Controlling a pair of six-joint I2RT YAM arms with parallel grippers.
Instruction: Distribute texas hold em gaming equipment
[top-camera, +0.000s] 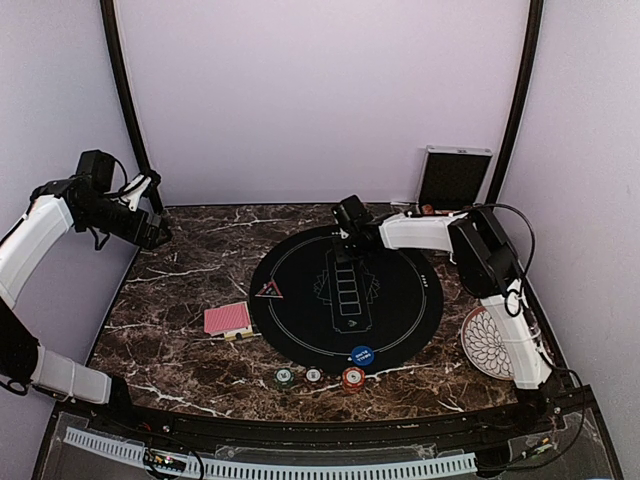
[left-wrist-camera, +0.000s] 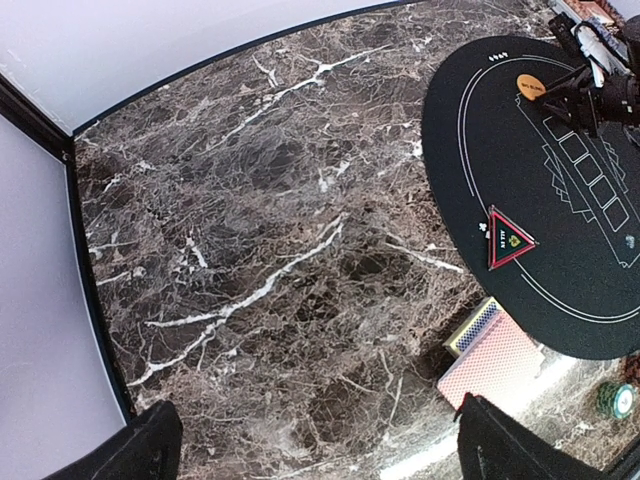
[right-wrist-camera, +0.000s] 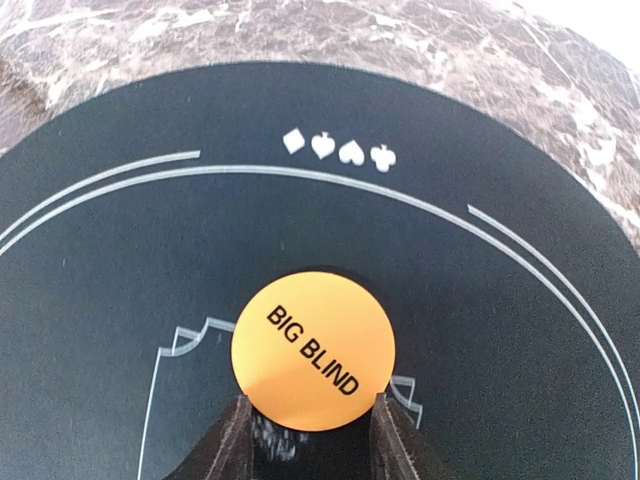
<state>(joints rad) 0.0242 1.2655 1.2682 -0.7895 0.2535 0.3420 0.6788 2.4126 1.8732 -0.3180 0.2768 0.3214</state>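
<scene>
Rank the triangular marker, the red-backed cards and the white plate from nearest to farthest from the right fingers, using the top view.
1. triangular marker, on the left edge of the mat.
2. red-backed cards, just left of it, off the mat.
3. white plate, at the table's right edge.

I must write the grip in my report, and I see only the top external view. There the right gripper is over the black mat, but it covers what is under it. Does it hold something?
Observer: Yes. In the right wrist view the right gripper is shut on an orange round button, with one finger at each side of it.
Operator: Which button is this?
Observer: Black letters on its face say BIG BLIND.
Operator: And the left gripper, has it anything?
Observer: No. The left wrist view shows the left gripper open, with only the marble table between its fingers.
</scene>
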